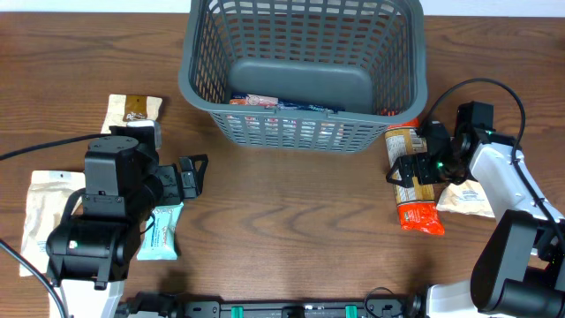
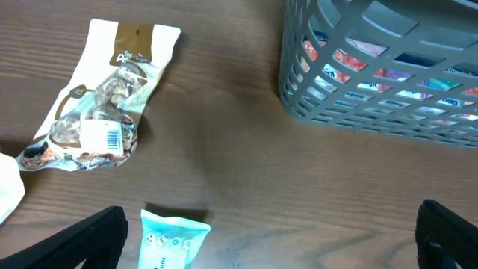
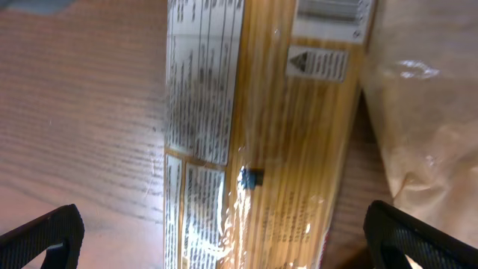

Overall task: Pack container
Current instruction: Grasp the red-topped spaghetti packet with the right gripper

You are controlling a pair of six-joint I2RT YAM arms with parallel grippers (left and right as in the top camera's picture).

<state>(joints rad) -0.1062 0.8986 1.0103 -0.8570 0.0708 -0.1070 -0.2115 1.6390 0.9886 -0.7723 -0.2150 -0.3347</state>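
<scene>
The container, a dark grey lattice basket [image 1: 300,71], stands at the back centre with colourful packets [image 1: 282,103] on its floor; its corner shows in the left wrist view [image 2: 373,82]. My right gripper [image 1: 415,168] is open, its fingers either side of a long spaghetti packet [image 1: 413,181] lying on the table right of the basket; the packet fills the right wrist view [image 3: 261,134]. My left gripper [image 1: 190,175] is open and empty above the table, with a light blue packet [image 1: 161,234] just below it, also in the left wrist view [image 2: 172,240].
A clear-windowed snack bag with a brown top [image 1: 132,110] lies at the left, also in the left wrist view [image 2: 97,112]. A beige pouch [image 1: 44,208] lies at the far left. Another pale pouch [image 1: 466,199] lies right of the spaghetti [image 3: 426,127].
</scene>
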